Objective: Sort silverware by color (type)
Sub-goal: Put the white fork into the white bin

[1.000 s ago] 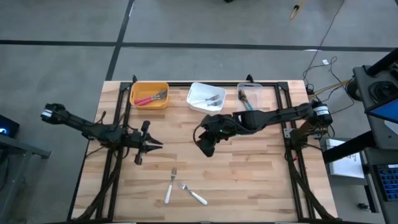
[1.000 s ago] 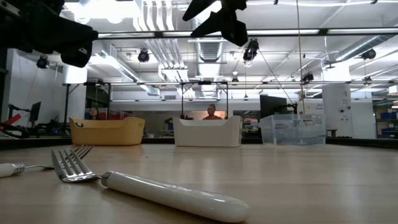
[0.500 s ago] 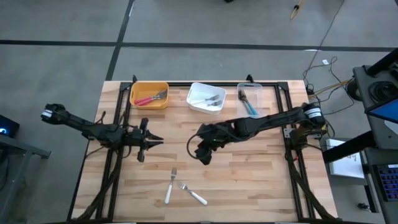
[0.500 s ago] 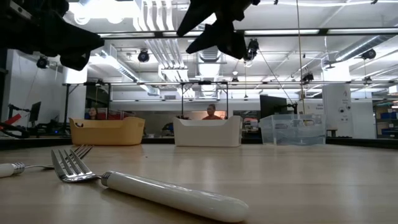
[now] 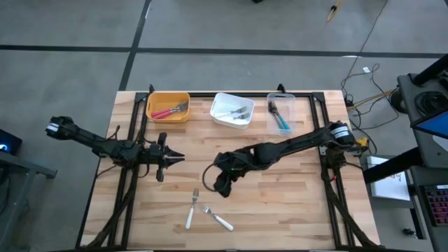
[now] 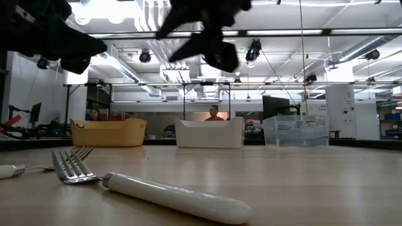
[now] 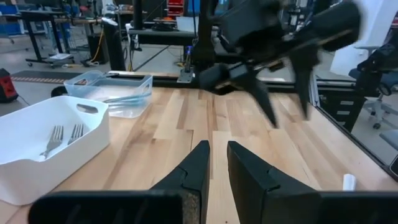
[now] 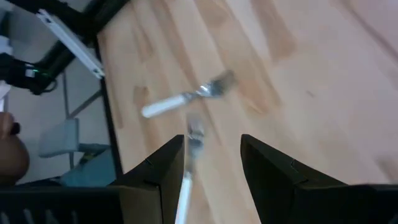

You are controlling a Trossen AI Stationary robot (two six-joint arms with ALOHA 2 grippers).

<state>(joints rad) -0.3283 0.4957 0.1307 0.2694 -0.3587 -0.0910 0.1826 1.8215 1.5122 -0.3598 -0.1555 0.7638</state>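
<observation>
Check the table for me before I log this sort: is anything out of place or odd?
Two white-handled forks lie loose on the table near its front edge, tines close together, outside any bin. The right gripper hovers open above them; the left gripper waits at the left. Nothing looks spilled or damaged.

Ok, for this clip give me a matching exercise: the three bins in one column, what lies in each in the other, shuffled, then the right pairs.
Bins:
1. orange bin
2. white bin
3. clear bin

Contents:
A. blue-handled forks
B. red-handled forks
C. white-handled forks

Pairs: 1-B, 2-C, 3-A.

Two more white-handled forks lie loose on the table, near its front edge, under the right gripper, whose fingers are open. The left gripper waits, shut, at the table's left.
</observation>
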